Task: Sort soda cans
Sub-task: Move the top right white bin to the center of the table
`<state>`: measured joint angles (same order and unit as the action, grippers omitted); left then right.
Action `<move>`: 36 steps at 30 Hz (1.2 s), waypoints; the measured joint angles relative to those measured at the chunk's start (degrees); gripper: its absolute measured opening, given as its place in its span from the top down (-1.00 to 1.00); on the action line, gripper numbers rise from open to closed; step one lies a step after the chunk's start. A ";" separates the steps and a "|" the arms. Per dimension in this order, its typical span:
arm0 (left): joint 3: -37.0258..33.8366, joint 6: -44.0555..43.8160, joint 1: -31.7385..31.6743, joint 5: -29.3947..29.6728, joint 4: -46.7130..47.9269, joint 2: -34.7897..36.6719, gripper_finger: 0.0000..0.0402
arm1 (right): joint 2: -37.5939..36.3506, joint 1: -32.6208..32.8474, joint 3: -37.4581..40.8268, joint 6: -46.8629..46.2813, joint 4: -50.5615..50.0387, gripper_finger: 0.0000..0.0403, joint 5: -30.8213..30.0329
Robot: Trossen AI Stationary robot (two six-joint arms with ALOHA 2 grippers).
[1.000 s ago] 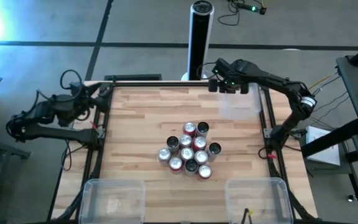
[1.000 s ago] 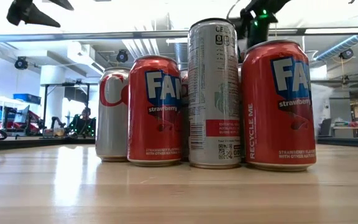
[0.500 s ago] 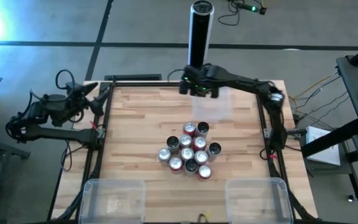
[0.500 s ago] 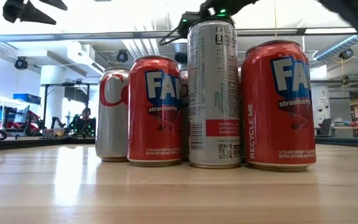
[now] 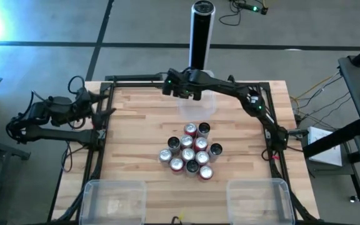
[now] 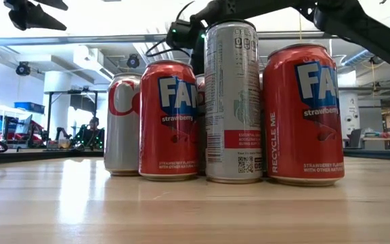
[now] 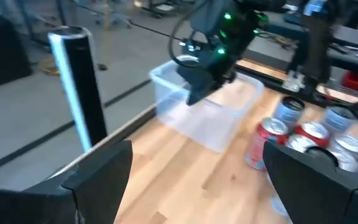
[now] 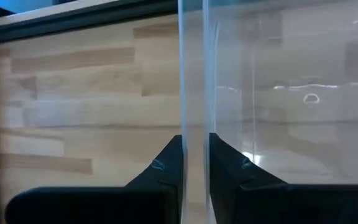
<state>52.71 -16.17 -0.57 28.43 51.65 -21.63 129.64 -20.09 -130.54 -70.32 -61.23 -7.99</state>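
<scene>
The right end effector (image 5: pixel 195 95) is positioned over the far middle of the surface (image 5: pixel 136 119), fingers (image 8: pixel 166 163) closed on the wall of a clear plastic bin (image 5: pixel 197 105), which it holds beyond the cans. The soda cans (image 5: pixel 190 150) stand upright in a tight cluster at the centre of the surface, red, silver and black bodies touching or just beside one another. The left end effector (image 5: pixel 102 106) hangs at the left edge of the surface, fingers spread wide, gripping nothing. Two further clear bins (image 5: pixel 114 199) rest at the near edge. A tall black-and-silver post (image 5: pixel 200 37) stands beyond the far edge.
</scene>
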 joint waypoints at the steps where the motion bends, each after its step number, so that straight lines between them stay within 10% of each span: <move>1: -0.02 0.70 -0.01 -0.91 -0.04 0.04 -0.72 | 0.00 0.44 -0.15 0.71 -0.12 0.80 -0.03; 36: -9.23 8.83 0.01 -24.97 -1.68 -7.65 -0.72 | 0.04 -0.44 1.16 3.62 2.37 0.58 -2.67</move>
<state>43.47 -7.34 -0.56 3.46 49.97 -29.28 129.69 -20.53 -129.38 -66.71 -58.86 -10.65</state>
